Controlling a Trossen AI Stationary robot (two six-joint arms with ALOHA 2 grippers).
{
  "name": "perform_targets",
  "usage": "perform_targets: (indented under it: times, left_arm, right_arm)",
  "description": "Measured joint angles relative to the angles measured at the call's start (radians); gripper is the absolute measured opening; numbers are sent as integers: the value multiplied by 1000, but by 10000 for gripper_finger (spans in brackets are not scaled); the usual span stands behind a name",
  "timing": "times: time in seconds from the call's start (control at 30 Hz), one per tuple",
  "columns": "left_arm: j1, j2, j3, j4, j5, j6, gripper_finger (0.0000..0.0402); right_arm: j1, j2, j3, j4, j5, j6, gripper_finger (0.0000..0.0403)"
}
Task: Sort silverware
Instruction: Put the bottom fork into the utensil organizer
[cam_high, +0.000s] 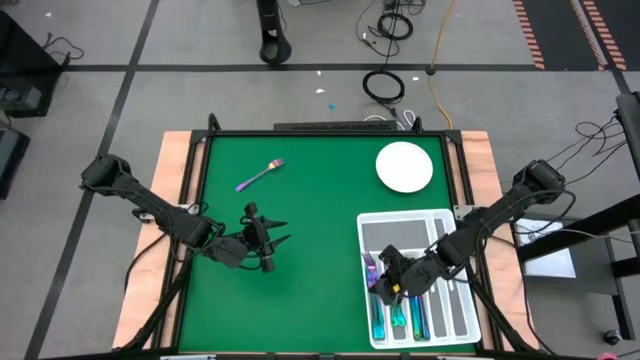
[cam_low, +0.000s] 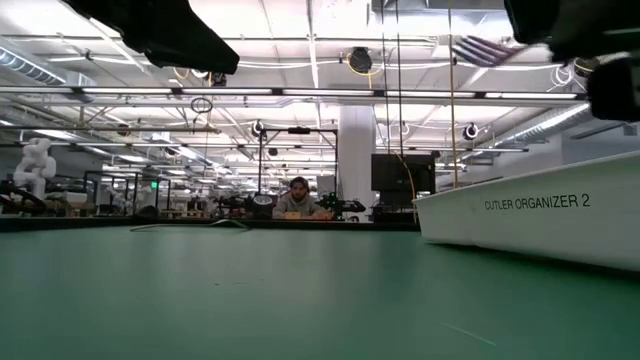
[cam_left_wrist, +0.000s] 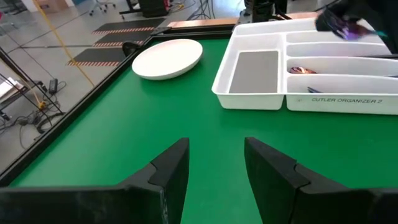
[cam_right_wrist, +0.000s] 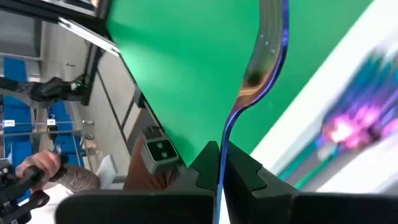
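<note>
My right gripper hovers over the left compartments of the white tray and is shut on an iridescent fork, whose tines stick out ahead of the fingers. Several more iridescent pieces lie in the tray's near compartments. One purple fork lies flat on the green mat toward the far left. My left gripper is open well above the mat left of centre, its fingers pointing toward the tray and touching nothing. My right gripper pinches the fork's slim handle just behind the neck between its two fingers. The handle runs along the fingers and the tines reach out past their tips. The fork is lifted clear, above the tray's left rim.
A round white plate sits at the far right of the mat, beyond the tray. The mat's centre and near left are bare green. A raised black frame borders the mat. A person sits far behind the table.
</note>
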Motion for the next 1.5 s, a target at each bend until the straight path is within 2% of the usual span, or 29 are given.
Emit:
perform_targets:
  times: [0.27,0.43,1.3,1.5]
  left_arm:
    - [0,0,0,0,0,0,157]
    - [0,0,0,0,0,0,157]
    - [0,0,0,1,0,0,157]
    - [0,0,0,1,0,0,157]
  right_arm:
    - [52,111,0,6,-22,188,0]
    - [56,151,0,8,-21,243,0]
    - [53,151,0,2,-16,243,1]
    - [53,151,0,1,-11,247,17]
